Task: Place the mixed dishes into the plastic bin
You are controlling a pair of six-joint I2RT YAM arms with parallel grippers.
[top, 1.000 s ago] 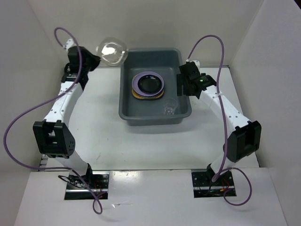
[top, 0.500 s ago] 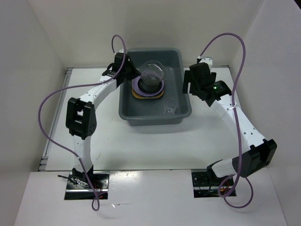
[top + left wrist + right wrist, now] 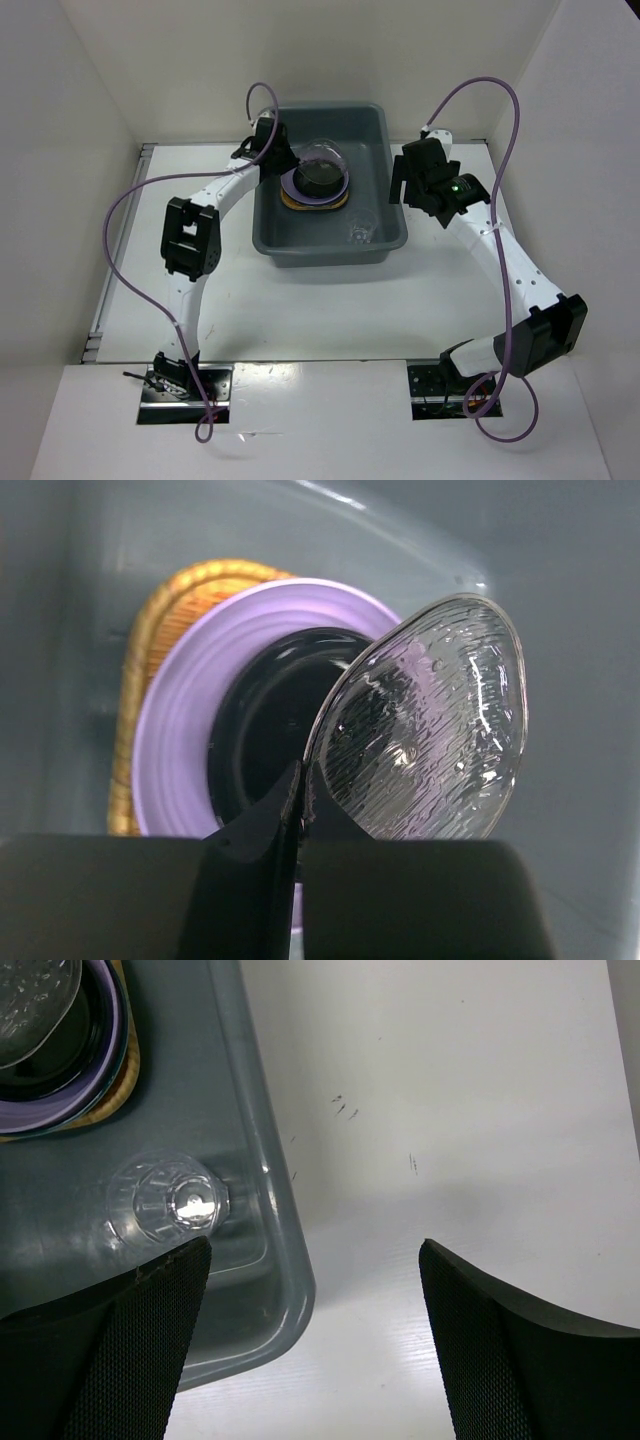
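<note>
The left end effector (image 3: pixel 300 785) pinches the rim of a clear ribbed glass bowl (image 3: pixel 425 730), tilted above the small black dish (image 3: pixel 260 720), lilac round plate (image 3: pixel 170 740) and woven bamboo tray (image 3: pixel 150 630) we see stacked inside the grey-blue plastic bin (image 3: pixel 385 238). The right end effector (image 3: pixel 315 1250) hangs spread over the bin's rim, near a clear glass cup (image 3: pixel 165 1205) inside it.

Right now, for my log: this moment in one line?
left gripper shut on clear bowl over bin | right gripper open at bin rim | cup in bin
</note>
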